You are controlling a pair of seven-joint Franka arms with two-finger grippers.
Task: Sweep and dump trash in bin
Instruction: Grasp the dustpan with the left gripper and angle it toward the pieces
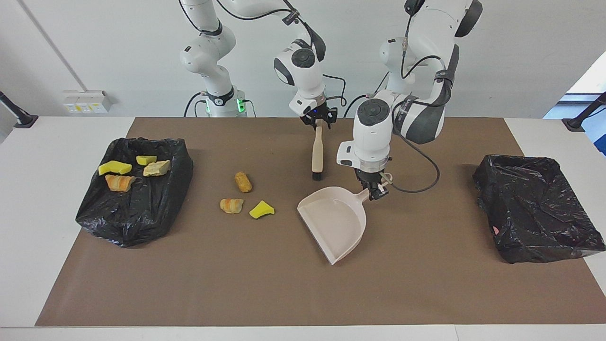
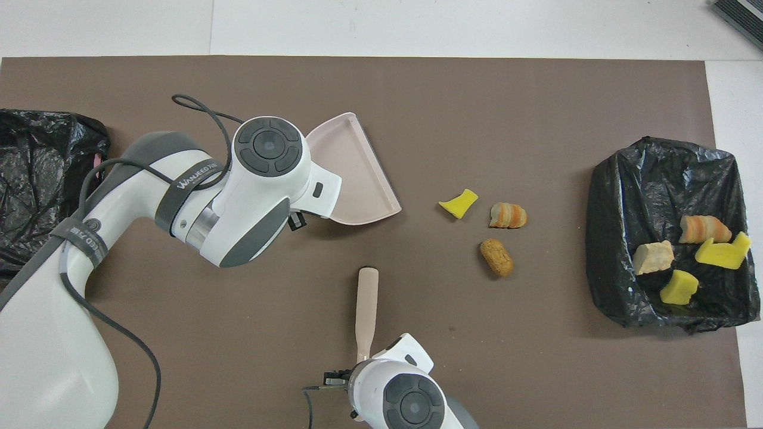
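Observation:
Three bits of trash lie on the brown mat: a yellow sponge chunk [image 1: 261, 209] [image 2: 459, 203], a striped pastry piece [image 1: 231, 205] [image 2: 508, 215] and a tan bread piece [image 1: 243, 182] [image 2: 496, 257]. Several more bits [image 1: 130, 170] sit in the black-lined bin [image 1: 137, 213] [image 2: 608, 238] at the right arm's end. My left gripper [image 1: 377, 189] is shut on the handle of the beige dustpan [image 1: 334, 222] [image 2: 357, 173], whose mouth rests on the mat beside the loose trash. My right gripper [image 1: 318, 121] is at the head end of the beige brush [image 1: 317, 151] [image 2: 366, 310], whose bristles touch the mat.
A second black-lined bin [image 1: 535, 208] [image 2: 36, 173] stands at the left arm's end of the table. The brown mat [image 1: 284, 293] covers most of the white tabletop. The left arm's wrist hides the dustpan handle in the overhead view.

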